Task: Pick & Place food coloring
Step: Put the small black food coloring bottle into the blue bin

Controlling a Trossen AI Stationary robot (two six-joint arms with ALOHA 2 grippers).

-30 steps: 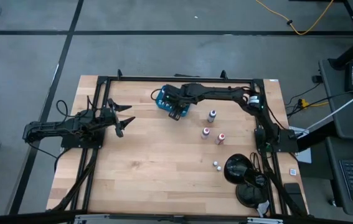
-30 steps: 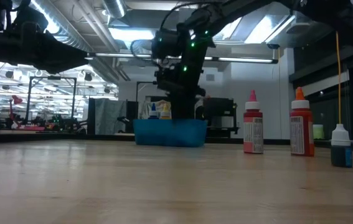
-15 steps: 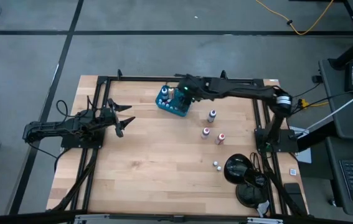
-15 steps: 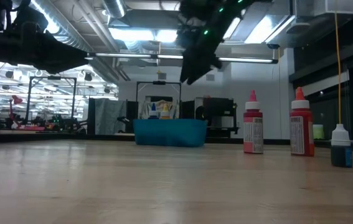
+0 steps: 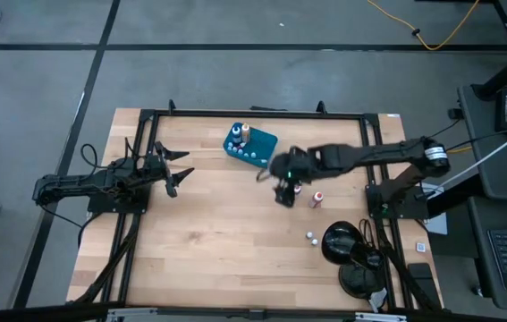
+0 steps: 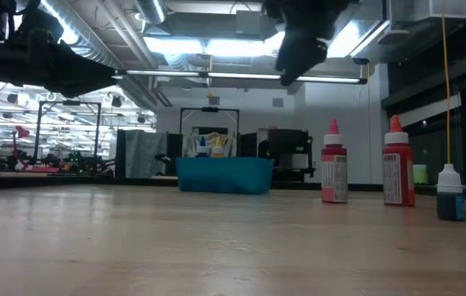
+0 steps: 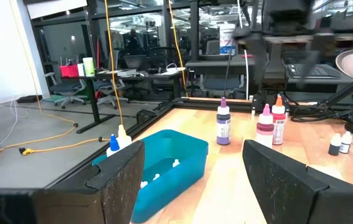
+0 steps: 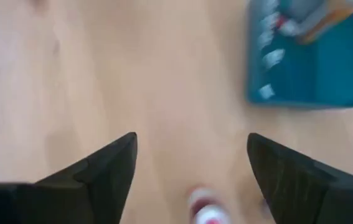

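Note:
The food coloring shows as small bottles. Some stand inside the teal tray [image 5: 253, 146], among them an orange-capped one [image 5: 244, 132]. On the wood stand two red bottles [image 5: 297, 189] [image 5: 316, 199] and two tiny white-capped vials [image 5: 312, 239]. A purple bottle [image 7: 223, 124] shows in the left wrist view. My right gripper [image 5: 275, 186] hangs open above the table, between the tray and the red bottles, with nothing between its fingers [image 8: 101, 171]. My left gripper [image 5: 177, 170] waits open at the table's left, pointing level toward the tray [image 7: 164, 163].
A black lamp with a round base [image 5: 347, 255] stands at the near right. Black frame rails [image 5: 253, 114] run along the far edge and both sides. Bare wood [image 5: 208, 241] lies near the front and left of the bottles.
My right gripper has risen out of the teal tray and swung toward the near and right side, to a spot high over the table beside the red bottles. The bottles in the tray have stayed where they stood.

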